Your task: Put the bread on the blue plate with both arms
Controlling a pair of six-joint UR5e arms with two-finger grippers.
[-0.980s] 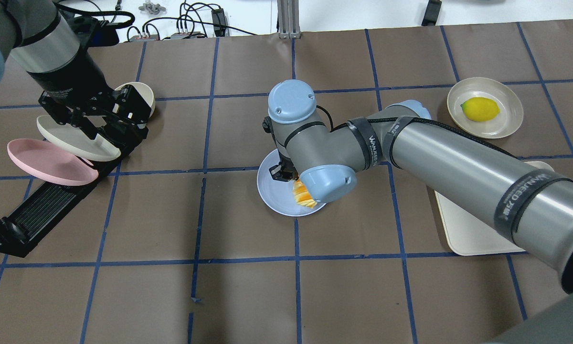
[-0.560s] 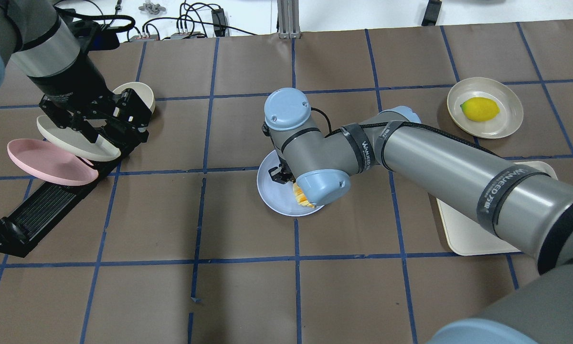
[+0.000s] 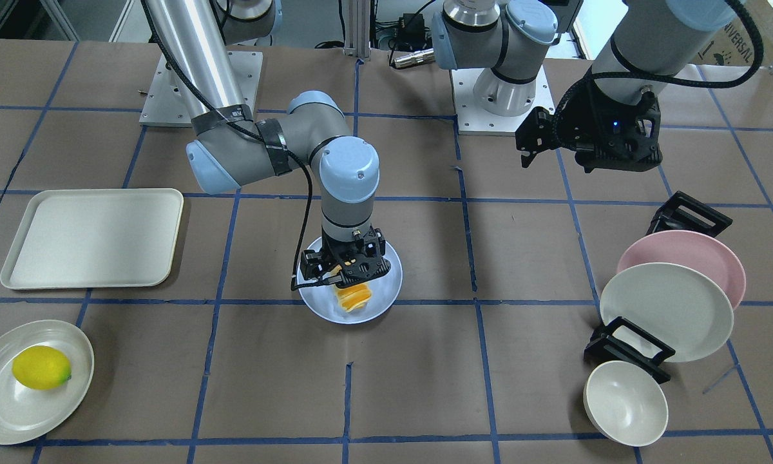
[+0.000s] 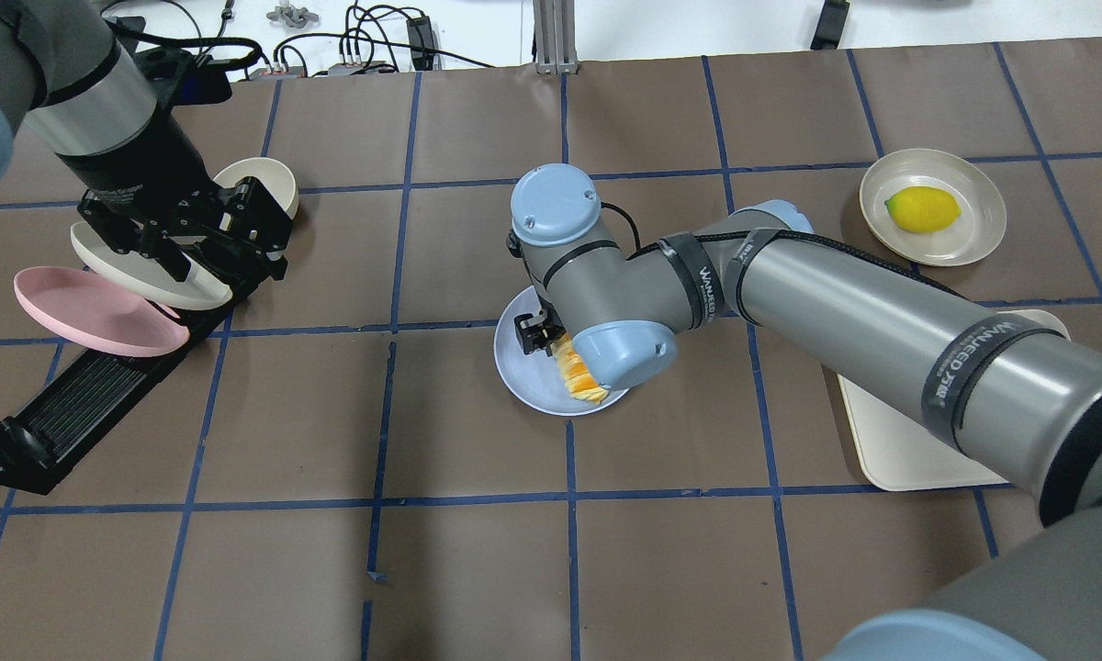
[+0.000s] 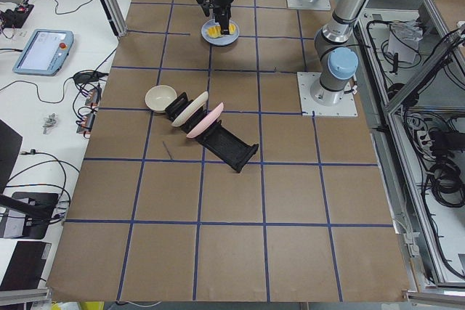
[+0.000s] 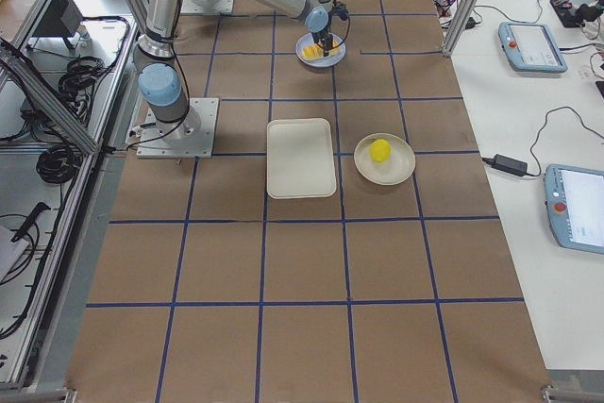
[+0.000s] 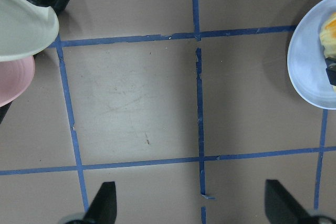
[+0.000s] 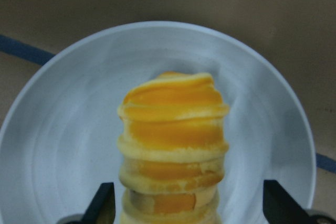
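The blue plate [image 4: 522, 372] sits at mid-table, and the striped orange-and-cream bread [image 4: 577, 375] lies on it. In the right wrist view the bread [image 8: 173, 140] rests on the plate [image 8: 63, 129] between my right gripper's [image 8: 189, 203] spread fingers, which do not touch it. The right gripper [image 3: 344, 267] is open just above the plate [image 3: 386, 287]. My left gripper [image 4: 184, 229] is open and empty. It hovers beside the dish rack at the table's left, and its wrist view shows bare table below it [image 7: 189, 200].
A black rack [image 4: 101, 395] holds a pink plate [image 4: 92, 312] and a cream plate [image 4: 138, 275], with a cream bowl [image 4: 271, 179] beside it. A cream tray [image 4: 900, 441] lies under the right arm. A lemon [image 4: 923, 209] sits on a cream plate [image 4: 983, 229].
The right wrist dipped toward the plate, then drew back a little. More of the bread now shows lying on the plate. The left arm barely moved.
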